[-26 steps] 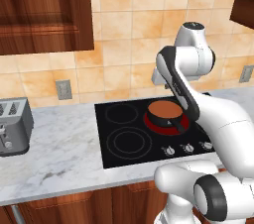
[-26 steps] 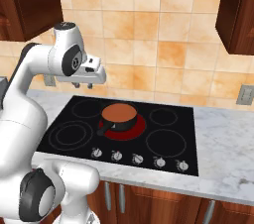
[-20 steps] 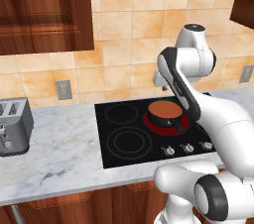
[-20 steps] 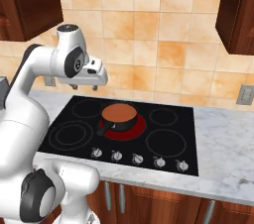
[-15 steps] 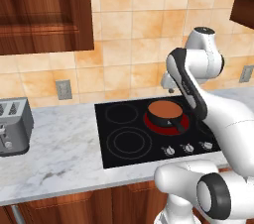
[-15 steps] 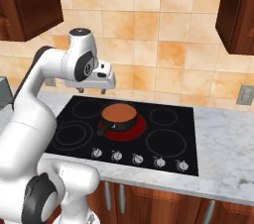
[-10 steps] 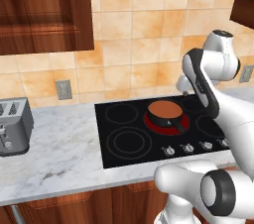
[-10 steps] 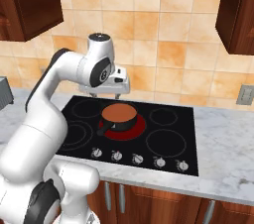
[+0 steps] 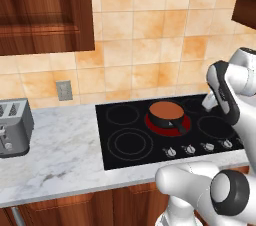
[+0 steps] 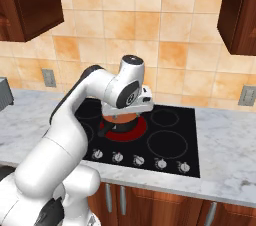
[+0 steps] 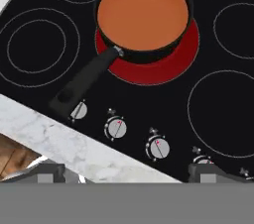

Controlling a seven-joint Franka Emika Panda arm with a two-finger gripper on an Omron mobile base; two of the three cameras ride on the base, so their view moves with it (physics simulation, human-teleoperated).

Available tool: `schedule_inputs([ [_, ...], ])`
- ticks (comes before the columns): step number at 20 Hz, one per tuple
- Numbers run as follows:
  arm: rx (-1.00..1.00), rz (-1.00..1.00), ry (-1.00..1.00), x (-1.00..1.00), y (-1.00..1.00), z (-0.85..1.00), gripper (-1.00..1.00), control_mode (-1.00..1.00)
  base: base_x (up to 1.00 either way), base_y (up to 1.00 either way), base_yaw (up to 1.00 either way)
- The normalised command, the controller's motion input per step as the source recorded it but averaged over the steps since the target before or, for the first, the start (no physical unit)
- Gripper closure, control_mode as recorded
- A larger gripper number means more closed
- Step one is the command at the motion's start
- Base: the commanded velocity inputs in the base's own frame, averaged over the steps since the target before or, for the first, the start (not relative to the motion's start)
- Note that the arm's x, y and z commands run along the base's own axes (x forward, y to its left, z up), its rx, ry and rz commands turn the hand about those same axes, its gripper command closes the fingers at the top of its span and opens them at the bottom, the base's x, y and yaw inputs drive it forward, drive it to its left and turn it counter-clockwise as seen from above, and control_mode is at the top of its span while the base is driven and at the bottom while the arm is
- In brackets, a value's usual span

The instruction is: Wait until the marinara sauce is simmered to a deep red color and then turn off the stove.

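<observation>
The marinara sauce (image 11: 143, 12) is seen as a flat orange-brown disc in a small dark pan (image 11: 124, 52), sat on the glowing red burner (image 11: 163, 64) near the middle of the black glass stove (image 11: 218, 99) — not deep red at all. The pan's handle (image 11: 84, 82) is pointed toward the near edge, by the leftmost of the silver knobs (image 11: 115, 128). The gripper (image 11: 126, 171) is held above the stove's near edge with its fingertips spread wide, nothing gripped. A grey toaster (image 9: 12, 127) is parked far left on the marble counter (image 9: 60, 155).
</observation>
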Motion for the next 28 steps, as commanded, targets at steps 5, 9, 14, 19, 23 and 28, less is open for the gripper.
schedule_inputs([
  [5,-0.05,0.29,0.00,-0.14,-0.18,-0.70,-1.00,-1.00,0.00,0.00,0.00],
  [9,-0.14,0.17,0.01,0.00,0.00,-0.62,-1.00,-1.00,0.00,0.00,0.00],
  [14,-0.06,0.03,0.01,0.00,0.00,-0.26,-1.00,-1.00,0.00,0.00,0.00],
  [19,0.00,0.03,0.00,-0.01,-0.04,-0.29,-1.00,-1.00,0.00,0.00,0.00],
  [23,0.00,0.08,0.00,0.00,-0.01,-0.37,-1.00,-1.00,0.00,0.00,0.00],
  [28,-0.01,0.03,0.00,0.00,-0.04,-0.41,-1.00,-1.00,0.00,0.00,0.00],
])
